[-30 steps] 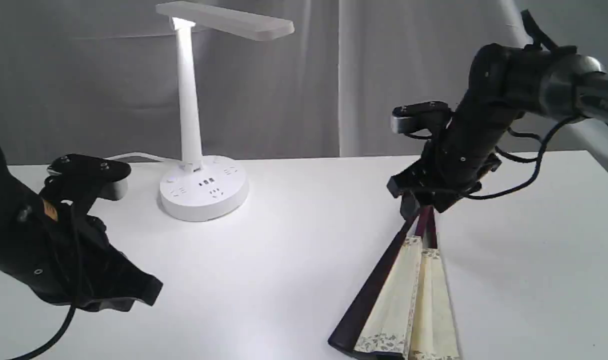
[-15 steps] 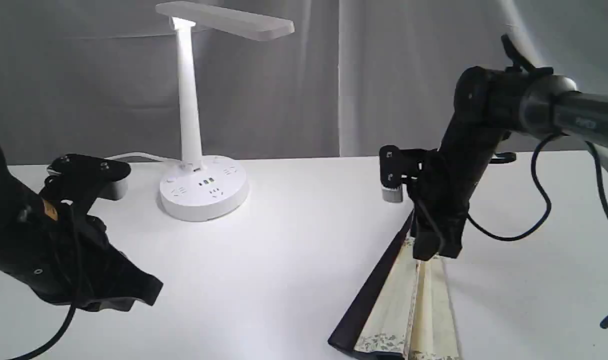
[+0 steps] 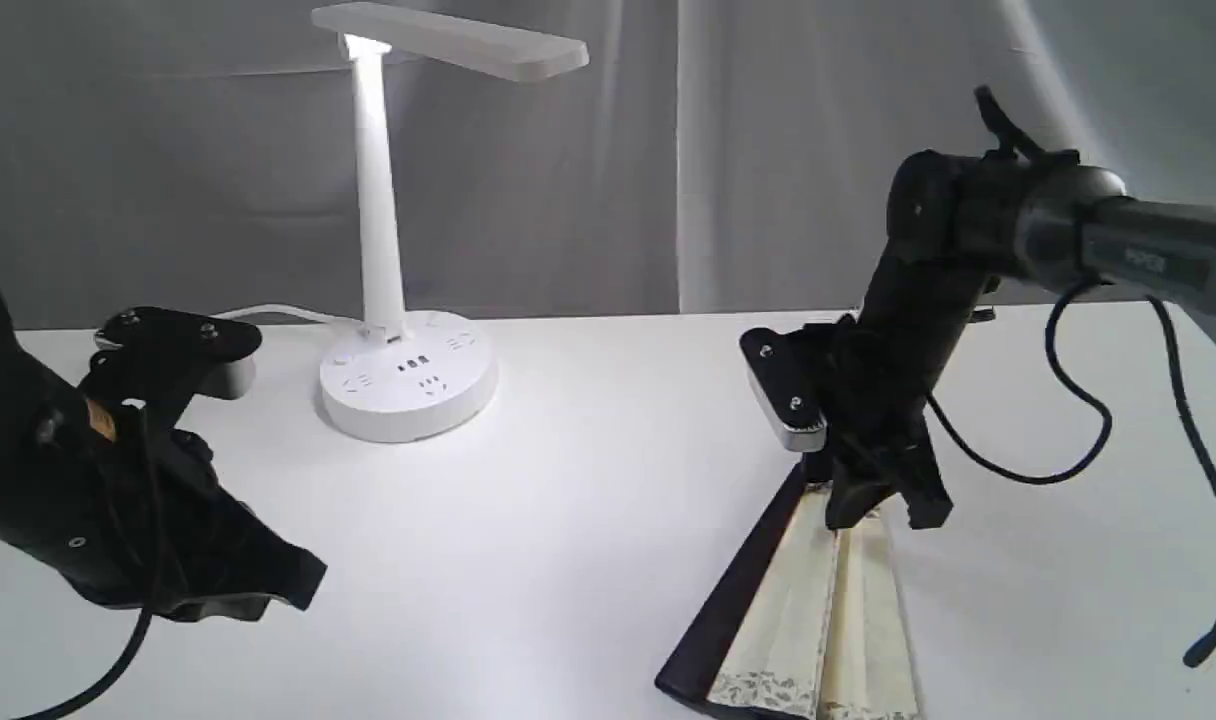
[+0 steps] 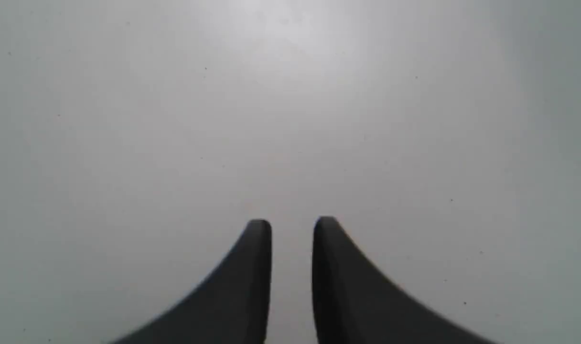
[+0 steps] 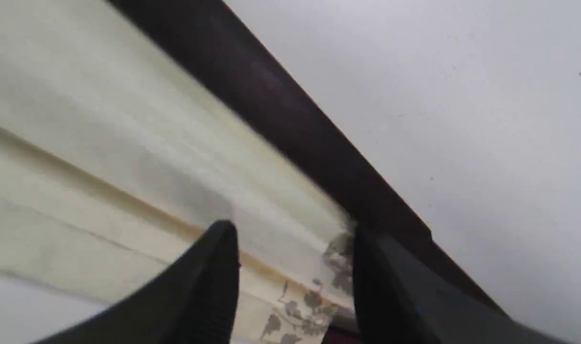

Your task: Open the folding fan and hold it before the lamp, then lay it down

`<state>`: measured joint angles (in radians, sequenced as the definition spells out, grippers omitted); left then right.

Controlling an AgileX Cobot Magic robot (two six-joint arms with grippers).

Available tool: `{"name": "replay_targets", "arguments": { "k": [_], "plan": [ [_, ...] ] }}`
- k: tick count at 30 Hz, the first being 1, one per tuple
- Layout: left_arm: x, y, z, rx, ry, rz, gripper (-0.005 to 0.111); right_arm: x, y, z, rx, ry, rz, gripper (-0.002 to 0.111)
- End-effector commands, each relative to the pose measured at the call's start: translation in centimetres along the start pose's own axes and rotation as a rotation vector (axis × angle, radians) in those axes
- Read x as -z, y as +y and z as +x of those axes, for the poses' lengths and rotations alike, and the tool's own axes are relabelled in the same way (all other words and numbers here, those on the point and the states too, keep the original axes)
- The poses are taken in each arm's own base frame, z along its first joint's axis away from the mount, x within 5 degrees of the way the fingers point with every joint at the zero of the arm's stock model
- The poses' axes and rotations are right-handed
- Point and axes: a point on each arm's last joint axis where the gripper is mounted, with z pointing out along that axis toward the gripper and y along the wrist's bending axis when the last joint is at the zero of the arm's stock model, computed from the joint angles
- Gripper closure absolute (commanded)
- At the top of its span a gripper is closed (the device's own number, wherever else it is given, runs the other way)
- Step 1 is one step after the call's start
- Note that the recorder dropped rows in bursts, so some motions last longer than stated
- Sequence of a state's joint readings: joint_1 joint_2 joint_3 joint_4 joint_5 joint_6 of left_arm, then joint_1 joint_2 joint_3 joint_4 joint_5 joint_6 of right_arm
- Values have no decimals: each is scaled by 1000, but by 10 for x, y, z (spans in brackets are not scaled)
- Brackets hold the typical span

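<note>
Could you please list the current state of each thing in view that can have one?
folding fan: flat on the table, only slightly spread.
lamp: upright, switched on.
left end effector: slightly open, empty, over bare table.
right end effector: open, poised over the fan's leaf, not gripping.

You've got two matte black arms: the right arm [image 3: 978, 240] has a grey metallic tube with faint lettering, loose black cables and a silver-edged camera block [image 3: 783, 395]. The left arm [image 3: 88, 470] shows screws and a small orange label.
</note>
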<state>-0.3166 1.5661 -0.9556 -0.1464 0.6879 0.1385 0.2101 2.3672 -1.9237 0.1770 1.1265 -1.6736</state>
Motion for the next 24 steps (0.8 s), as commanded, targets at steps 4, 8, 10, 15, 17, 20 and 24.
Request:
{"name": "replay_targets", "arguments": {
  "k": [4,8,10,15,17,20,24],
  "plan": [
    [1,-2,-1,1,-14,0,93,-16,4,13,57,112,-57,69],
    [1,-2,-1,1,-14,0,93,-12,3,16,80,157,-50,60],
    [1,-2,-1,1,-14,0,93,-12,2,16,81,157,-40,55],
    [1,-2,-1,1,-14,0,93,-24,2,16,63,134,-50,54],
    [1,-2,-1,1,-14,0,93,-26,3,12,58,117,-57,54],
    [1,-2,-1,1,-14,0,93,-27,4,3,-54,101,-69,54],
    [1,-2,-1,1,-14,0,93,-29,3,-5,-294,102,-40,54]
  ]
}}
